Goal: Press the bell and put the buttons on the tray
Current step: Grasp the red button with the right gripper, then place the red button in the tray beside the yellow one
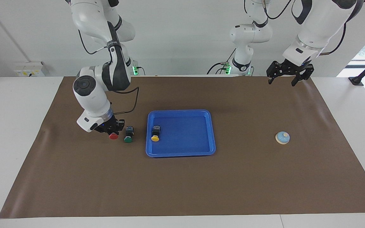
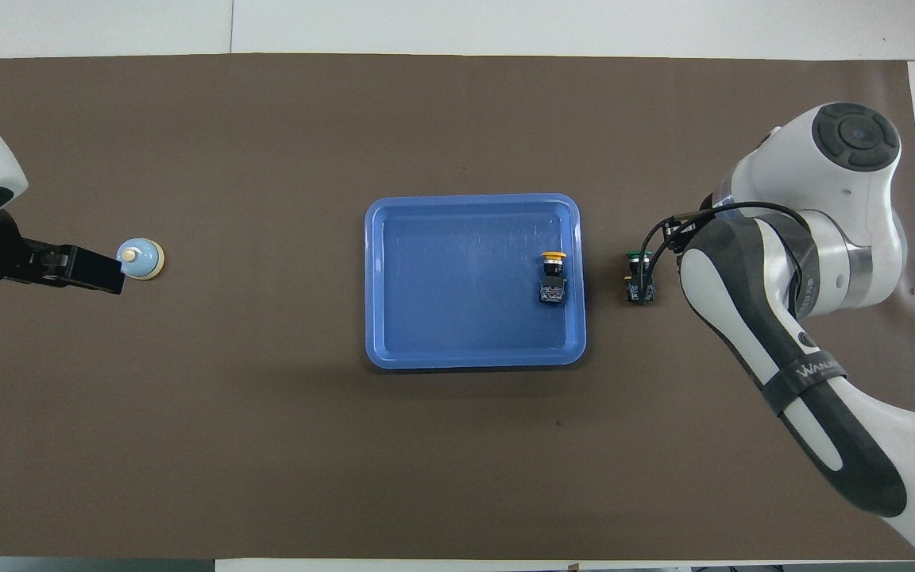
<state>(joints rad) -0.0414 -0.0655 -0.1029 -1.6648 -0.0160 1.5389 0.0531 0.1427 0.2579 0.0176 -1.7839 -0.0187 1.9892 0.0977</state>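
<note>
My right gripper [image 1: 112, 130] is shut on the red button [image 1: 113, 136] and holds it low over the mat, right beside the green button [image 1: 128, 135]. In the overhead view my right arm hides the red button, and the green button [image 2: 638, 275] shows at the arm's edge. The yellow button [image 1: 155, 133] lies in the blue tray [image 1: 181, 111], close to the rim on the right arm's end. The bell [image 1: 282, 137] stands on the mat toward the left arm's end. My left gripper [image 1: 285, 77] waits open, high over the mat near the bell.
A brown mat [image 1: 182, 183] covers the table. The tray [image 2: 473, 202] sits at its middle, with the yellow button [image 2: 553, 275] in it. In the overhead view the bell [image 2: 140, 259] shows just past the left gripper's tip.
</note>
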